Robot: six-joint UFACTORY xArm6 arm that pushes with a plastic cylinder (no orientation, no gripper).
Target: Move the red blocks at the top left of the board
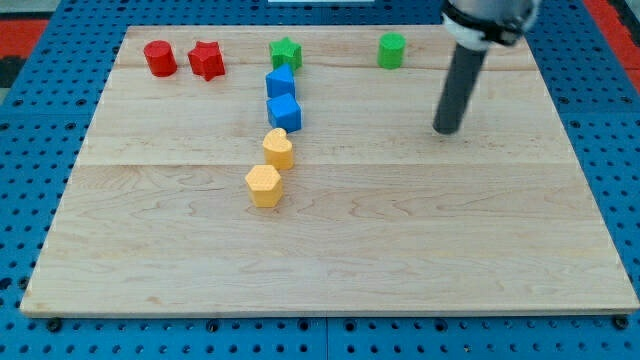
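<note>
A red cylinder (159,58) and a red star block (206,60) stand side by side near the board's top left corner. My tip (446,130) is on the board at the view's right, far from both red blocks, below and right of a green cylinder (391,50). The rod rises to the view's top edge.
A green star block (285,52) sits at top centre. Two blue blocks (280,82) (284,112) lie below it, then a yellow heart block and a yellow hexagon block (263,186). The wooden board (400,250) lies on a blue perforated surface.
</note>
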